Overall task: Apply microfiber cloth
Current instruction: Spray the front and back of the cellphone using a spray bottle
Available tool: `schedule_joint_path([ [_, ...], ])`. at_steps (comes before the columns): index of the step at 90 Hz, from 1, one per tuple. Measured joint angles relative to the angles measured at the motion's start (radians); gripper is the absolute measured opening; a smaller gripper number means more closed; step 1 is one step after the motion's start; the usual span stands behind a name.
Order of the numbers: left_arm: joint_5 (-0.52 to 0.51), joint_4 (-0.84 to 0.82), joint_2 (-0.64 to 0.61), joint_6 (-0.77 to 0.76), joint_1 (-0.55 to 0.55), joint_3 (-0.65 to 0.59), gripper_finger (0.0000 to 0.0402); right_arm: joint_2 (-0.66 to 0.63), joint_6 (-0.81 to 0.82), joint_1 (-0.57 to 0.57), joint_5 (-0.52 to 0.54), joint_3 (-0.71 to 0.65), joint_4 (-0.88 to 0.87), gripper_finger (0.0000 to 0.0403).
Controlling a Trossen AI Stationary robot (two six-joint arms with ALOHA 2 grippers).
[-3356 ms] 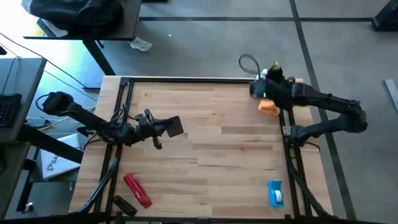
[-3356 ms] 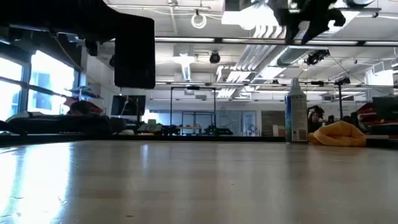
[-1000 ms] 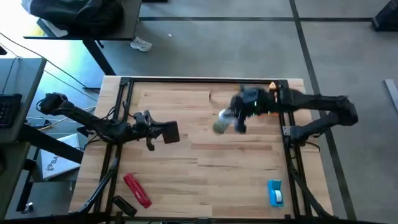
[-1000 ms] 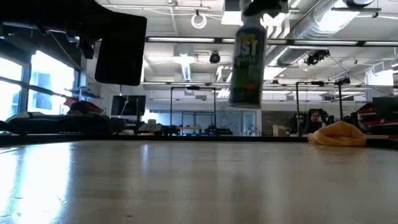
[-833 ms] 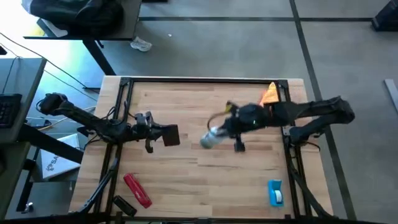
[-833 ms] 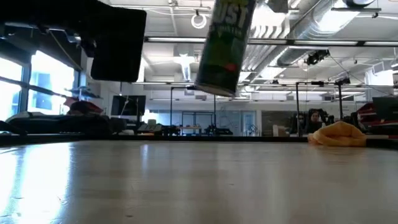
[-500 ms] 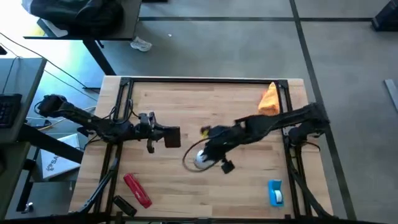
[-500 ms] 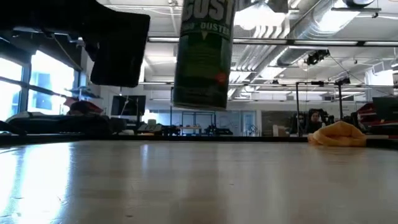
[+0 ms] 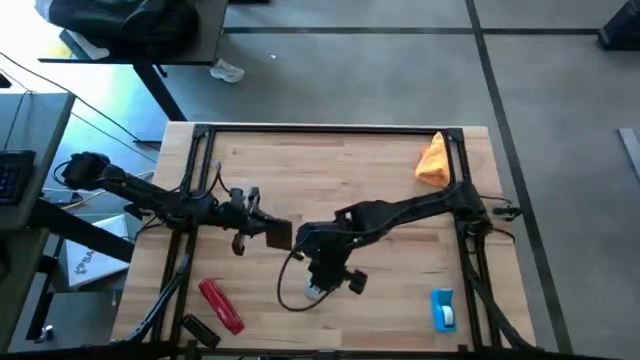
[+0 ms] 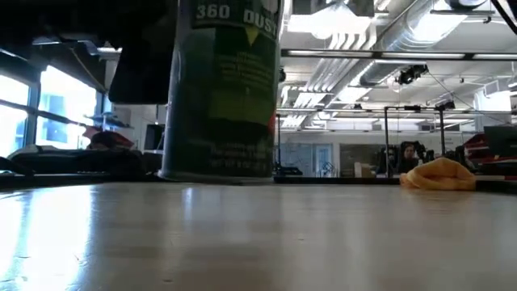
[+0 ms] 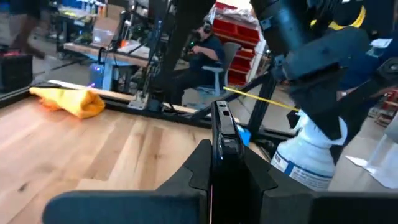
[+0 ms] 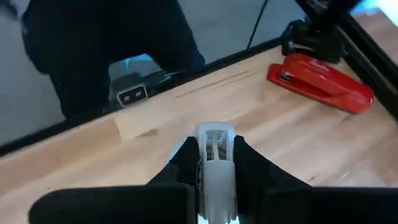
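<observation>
The orange microfiber cloth [image 9: 433, 160] lay crumpled at the table's [image 9: 380, 170] two o'clock corner, likely light, limp, best pinched at a raised fold, while the right gripper [image 9: 322, 272] clamped a duster can [image 10: 220, 89], left gripper [image 9: 262, 232] shut on a flat dark object

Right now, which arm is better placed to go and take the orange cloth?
Right, probably. The right gripper is shut on the duster can. The left gripper seems to carry a flat dark object too, and the microfiber cloth lies on the right arm's side.

The can [image 10: 220, 89] in my right claw [image 9: 322, 272] reads "360" and "DUS" in white along its top band. The smaller lines printed lower on it I cannot read. Nothing else carries readable lettering.
</observation>
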Motion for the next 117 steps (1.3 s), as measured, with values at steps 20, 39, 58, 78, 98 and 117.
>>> schedule_joint_path([
  [20, -0.022, 0.004, 0.015, -0.008, 0.031, 0.0, 0.0015, 0.006, -0.056, -0.02, -0.029, 0.0, -0.069, 0.0029],
  [39, -0.045, 0.013, 0.017, -0.008, 0.053, 0.0, 0.0015, 0.008, 0.026, -0.026, -0.029, -0.019, -0.064, 0.0065],
  [58, -0.044, 0.016, 0.026, -0.009, 0.055, 0.0, 0.0015, 0.014, 0.068, -0.013, -0.009, -0.049, 0.016, 0.008],
  [78, -0.027, 0.016, 0.042, -0.014, 0.055, 0.0, 0.0015, 0.014, 0.133, 0.015, 0.154, -0.021, 0.016, 0.0082],
  [98, -0.022, 0.013, 0.043, -0.032, 0.054, 0.0, 0.0015, 0.014, 0.228, 0.031, 0.18, 0.044, -0.02, 0.0083],
  [117, -0.024, 0.016, 0.043, -0.035, 0.054, 0.0, 0.0015, 0.014, 0.349, 0.069, 0.261, 0.157, -0.16, 0.0083],
])
